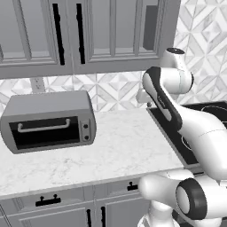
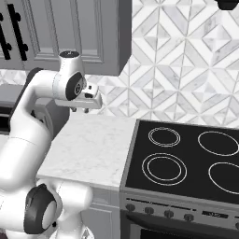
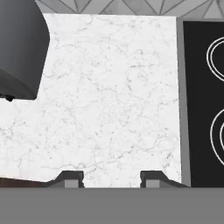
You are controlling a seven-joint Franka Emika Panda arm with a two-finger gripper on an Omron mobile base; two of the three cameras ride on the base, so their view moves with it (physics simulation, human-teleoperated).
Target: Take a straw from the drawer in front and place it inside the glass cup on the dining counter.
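Observation:
My gripper [image 3: 111,178] hangs above a white marble worktop [image 3: 109,96], pointing down at it. Its two dark fingertips [image 3: 70,177] stand apart with nothing between them. From the right base camera, the gripper [image 2: 79,110] shows under the white hand, level with the wall tiles. Below the worktop's front edge, a wide grey drawer [image 1: 66,198] with a black bar handle [image 1: 48,201] is shut. The straw, the glass cup and the dining counter are out of view.
A grey toaster oven [image 1: 48,119] stands on the worktop at the left. A black cooktop [image 2: 186,161] with ring burners lies at the right. Grey wall cabinets [image 1: 80,31] hang above. A drawer front [image 1: 128,186] of about the same width sits beside the wide one.

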